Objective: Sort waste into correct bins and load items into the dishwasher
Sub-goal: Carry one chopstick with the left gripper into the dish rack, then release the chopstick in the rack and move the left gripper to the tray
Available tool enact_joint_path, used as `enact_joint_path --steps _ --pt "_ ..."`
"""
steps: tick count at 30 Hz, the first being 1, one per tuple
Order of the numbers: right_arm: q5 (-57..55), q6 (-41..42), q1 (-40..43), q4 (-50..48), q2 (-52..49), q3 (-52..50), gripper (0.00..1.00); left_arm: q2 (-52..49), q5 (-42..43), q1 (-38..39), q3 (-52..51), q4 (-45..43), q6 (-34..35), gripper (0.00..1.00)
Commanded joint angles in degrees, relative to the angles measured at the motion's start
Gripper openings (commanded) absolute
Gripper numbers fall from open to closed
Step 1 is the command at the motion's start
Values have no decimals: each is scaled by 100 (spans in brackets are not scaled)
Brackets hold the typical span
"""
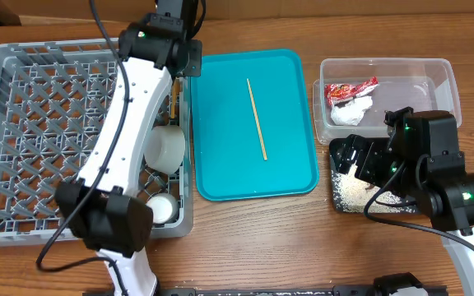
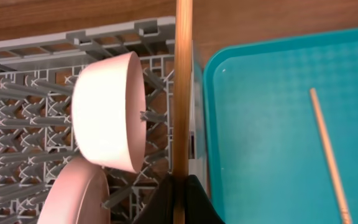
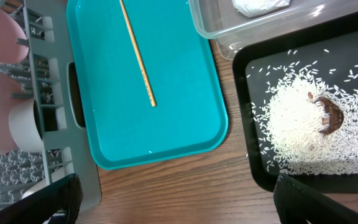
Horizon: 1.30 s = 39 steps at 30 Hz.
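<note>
- Two chopsticks are well apart: the held chopstick (image 2: 182,93) sits in the left gripper (image 2: 180,198), and the loose chopstick (image 1: 257,119) lies alone on the teal tray (image 1: 220,173).
- Left gripper: its jaws are pinched tight on one end of the held chopstick. The stick runs along the rack (image 1: 23,123) wall that faces the teal tray.
- Right gripper (image 3: 176,183): its jaws are spread wide and hold nothing. It hangs above the table beside the black tray (image 3: 347,40).
- Rack: a bowl (image 2: 107,112) lies on its side among the pegs, near the held chopstick with a gap between them.
- A second dish (image 2: 73,193) shows only in part next to the bowl.
- From overhead, a cup (image 1: 161,207) sits in the rack's corner nearest the teal tray.
- Black tray: the rice (image 3: 297,124) is heaped with loose grains scattered around it, and a brown bit (image 3: 328,115) lies on the heap.
- Tub (image 1: 434,82): the wrapper (image 1: 348,89) and tissue (image 1: 354,111) lie inside it, touching, at the end nearest the teal tray.
- The tub stands just beside the black tray.
</note>
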State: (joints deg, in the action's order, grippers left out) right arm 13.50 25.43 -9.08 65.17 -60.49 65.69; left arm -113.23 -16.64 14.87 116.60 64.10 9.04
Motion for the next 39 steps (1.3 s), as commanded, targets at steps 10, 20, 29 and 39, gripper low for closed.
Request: enact_joint_path --steps 10,20,29,39 --pt "-42 -17 15 -28 20 114 100 -651 -205 -109 -24 -184 -136 4" --pt "-42 -17 15 -28 20 114 100 -651 -219 -297 -24 -184 -133 7" --pt "-42 -20 15 -28 20 114 100 -651 -190 -313 -24 -227 -133 65" --pt "-42 -17 15 -28 20 114 100 -505 -175 -87 262 -129 -133 56"
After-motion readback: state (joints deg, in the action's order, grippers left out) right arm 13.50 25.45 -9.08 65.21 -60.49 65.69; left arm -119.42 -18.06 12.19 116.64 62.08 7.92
